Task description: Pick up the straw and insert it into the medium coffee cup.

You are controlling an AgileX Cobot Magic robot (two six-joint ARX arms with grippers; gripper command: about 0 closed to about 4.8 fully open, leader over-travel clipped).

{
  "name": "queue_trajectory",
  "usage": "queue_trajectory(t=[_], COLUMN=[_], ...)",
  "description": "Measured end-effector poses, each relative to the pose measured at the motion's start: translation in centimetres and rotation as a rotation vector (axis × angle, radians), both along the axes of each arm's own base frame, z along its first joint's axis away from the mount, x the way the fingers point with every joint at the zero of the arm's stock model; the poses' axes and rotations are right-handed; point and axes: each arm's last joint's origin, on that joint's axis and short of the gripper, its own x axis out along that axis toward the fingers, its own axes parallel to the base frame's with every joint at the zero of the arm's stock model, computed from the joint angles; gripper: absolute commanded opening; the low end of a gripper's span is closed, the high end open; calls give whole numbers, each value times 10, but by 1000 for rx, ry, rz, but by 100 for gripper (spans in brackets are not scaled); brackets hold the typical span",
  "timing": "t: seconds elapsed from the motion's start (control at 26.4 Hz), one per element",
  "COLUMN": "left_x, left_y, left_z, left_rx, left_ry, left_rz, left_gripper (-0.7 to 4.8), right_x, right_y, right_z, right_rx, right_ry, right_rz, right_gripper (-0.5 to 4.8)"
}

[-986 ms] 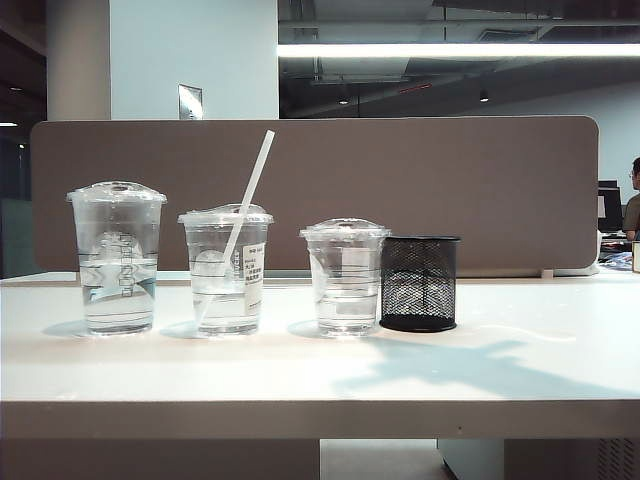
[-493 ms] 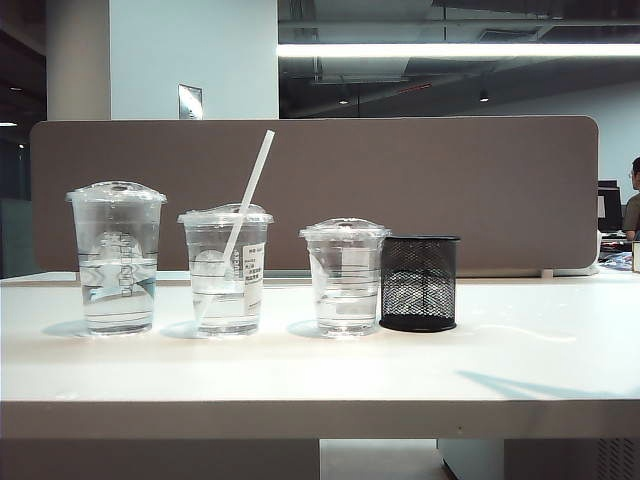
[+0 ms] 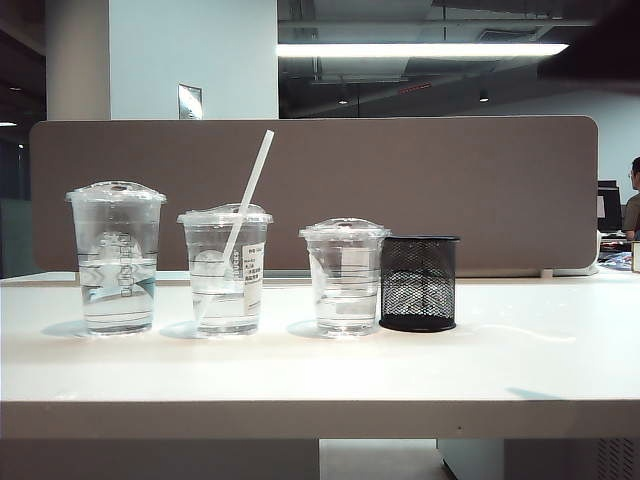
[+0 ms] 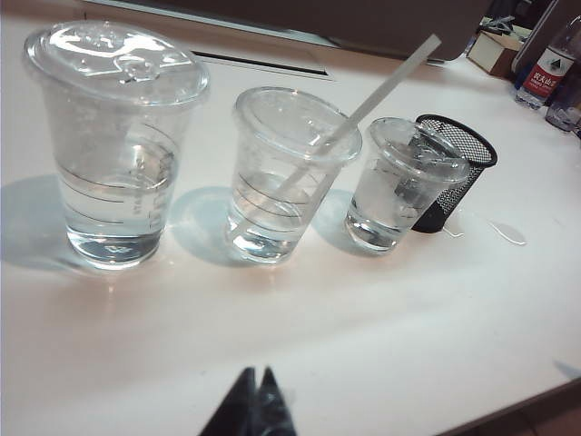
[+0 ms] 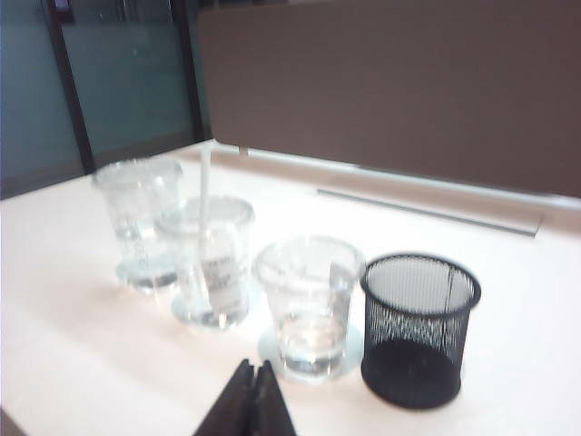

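Observation:
The white straw [image 3: 250, 185] stands slanted in the medium coffee cup [image 3: 226, 275], its top leaning right above the domed lid. The cup holds some water and has a label sticker on its side. The left wrist view shows the straw [image 4: 381, 86] going through the lid of that cup [image 4: 286, 173]. My left gripper [image 4: 255, 372] is shut and empty, hanging back over the near table. My right gripper [image 5: 255, 365] is also shut and empty, well short of the cups. The straw [image 5: 205, 182] and cup [image 5: 213, 263] look blurred there.
A tall clear cup [image 3: 117, 255] stands left of the medium one and a short clear cup [image 3: 345, 275] right of it. A black mesh holder [image 3: 419, 282] touches the short cup's right side. A brown partition [image 3: 450, 190] backs the white table [image 3: 320, 375]. A dark blur [image 3: 600, 50] fills the upper right corner.
The arm shadows on the table's right half have slid off to the right and faded. A dark blur has come into the upper right corner. Cups and straw have not moved.

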Motion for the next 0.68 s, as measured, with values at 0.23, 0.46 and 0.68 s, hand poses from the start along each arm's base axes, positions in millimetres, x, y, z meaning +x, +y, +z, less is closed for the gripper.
queue_trajectory(t=[0.23, 0.46, 0.68], left_x=[1, 1, 1], left_y=[0, 0, 1], left_z=[-5, -23, -49], left_rx=[16, 83, 142], left_ry=[-1, 20, 77], left_rz=[0, -17, -6], left_gripper=[-4, -4, -4], right_x=[-7, -8, -8], right_y=[-2, -2, -4], right_z=[-44, -48, -54], right_rx=[-43, -57, -90], right_ry=[135, 175, 235], right_rz=[42, 46, -11], right_gripper=[-8, -8, -8])
